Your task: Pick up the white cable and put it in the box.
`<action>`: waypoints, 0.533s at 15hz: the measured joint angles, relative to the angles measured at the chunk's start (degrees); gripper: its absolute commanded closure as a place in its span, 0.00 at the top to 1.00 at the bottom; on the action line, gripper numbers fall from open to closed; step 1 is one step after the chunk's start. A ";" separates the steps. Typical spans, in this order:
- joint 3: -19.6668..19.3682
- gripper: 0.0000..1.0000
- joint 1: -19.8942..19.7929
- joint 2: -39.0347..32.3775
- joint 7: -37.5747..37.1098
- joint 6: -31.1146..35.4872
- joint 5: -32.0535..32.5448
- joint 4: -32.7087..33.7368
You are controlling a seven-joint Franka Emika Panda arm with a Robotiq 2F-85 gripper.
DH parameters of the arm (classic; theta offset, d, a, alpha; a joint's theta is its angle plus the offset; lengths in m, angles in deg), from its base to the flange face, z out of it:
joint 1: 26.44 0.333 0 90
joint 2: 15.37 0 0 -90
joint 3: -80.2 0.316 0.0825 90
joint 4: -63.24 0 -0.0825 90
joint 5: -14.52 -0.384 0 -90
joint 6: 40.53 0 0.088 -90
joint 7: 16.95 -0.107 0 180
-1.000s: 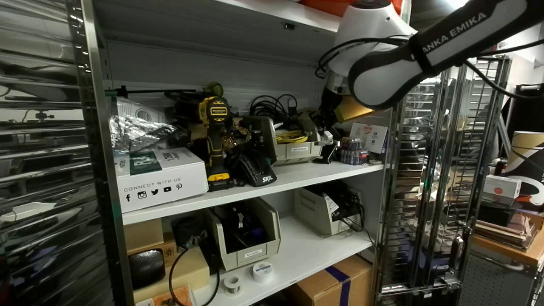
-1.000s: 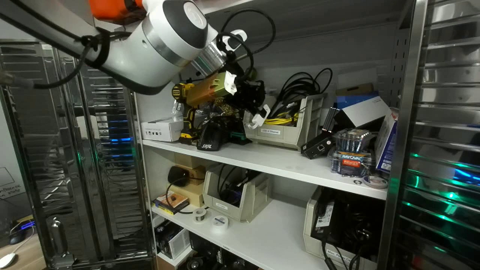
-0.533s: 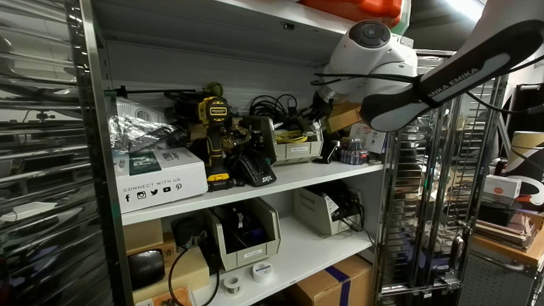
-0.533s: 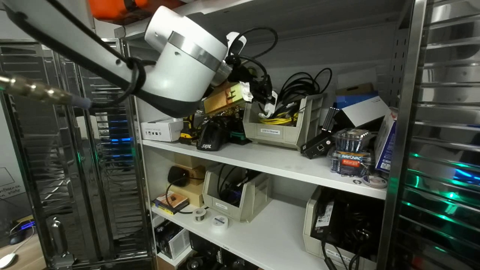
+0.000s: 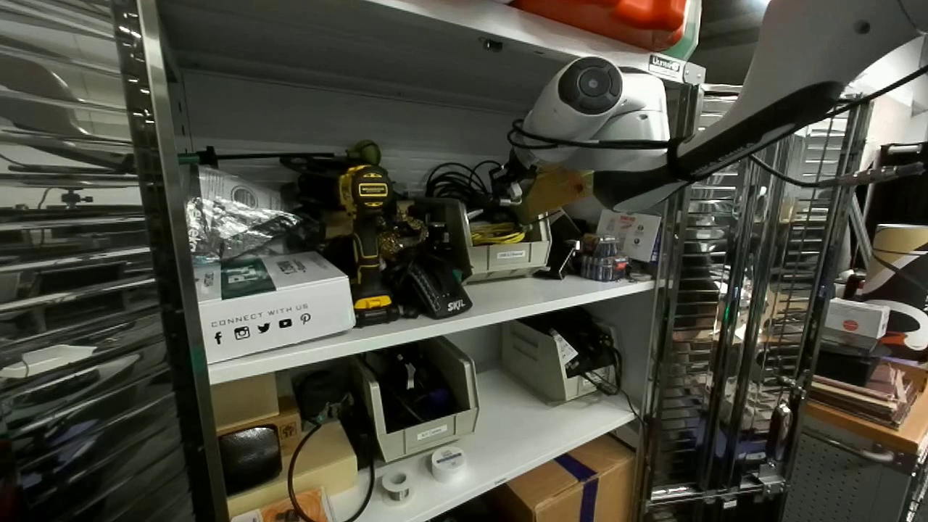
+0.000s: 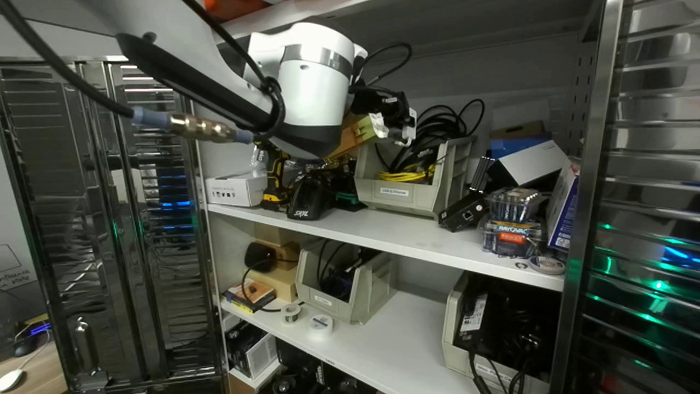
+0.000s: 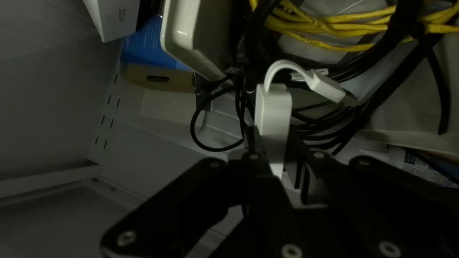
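The white cable (image 7: pixel 274 107) is a short adapter with a rectangular body and a small looped lead ending in a plug. In the wrist view its body stands between the fingers of my gripper (image 7: pixel 273 139), which is shut on it. The box is a grey open bin (image 6: pixel 421 201) labelled for USB and Ethernet on the upper shelf, also seen in an exterior view (image 5: pixel 500 267). It holds yellow cables (image 7: pixel 344 30) and black cables. My gripper (image 6: pixel 407 117) is above the bin, toward its back, with the white cable (image 6: pixel 408 131) hanging over the opening.
Black coiled cables (image 6: pixel 437 123) rise from the bin's back. A black SKIL charger (image 6: pixel 306 200) and a yellow drill (image 5: pixel 370 192) stand beside it; a black device (image 6: pixel 465 212) and battery packs (image 6: pixel 511 230) lie on its other side. A shelf overhangs the arm.
The arm has carried the white cable from in front of the bin upward and deeper into the shelf, over the bin. The gripper stays shut on it.
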 measured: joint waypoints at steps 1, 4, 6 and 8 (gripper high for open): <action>-0.18 0.44 -0.03 -1.26 -1.07 -0.30 1.36 1.10; -0.55 0.58 -0.17 -4.61 -3.03 -1.29 3.35 3.46; -0.55 0.75 -0.14 -6.00 -3.21 -1.84 3.39 4.38; -0.38 0.90 0.02 -6.25 -3.30 -1.85 3.37 4.57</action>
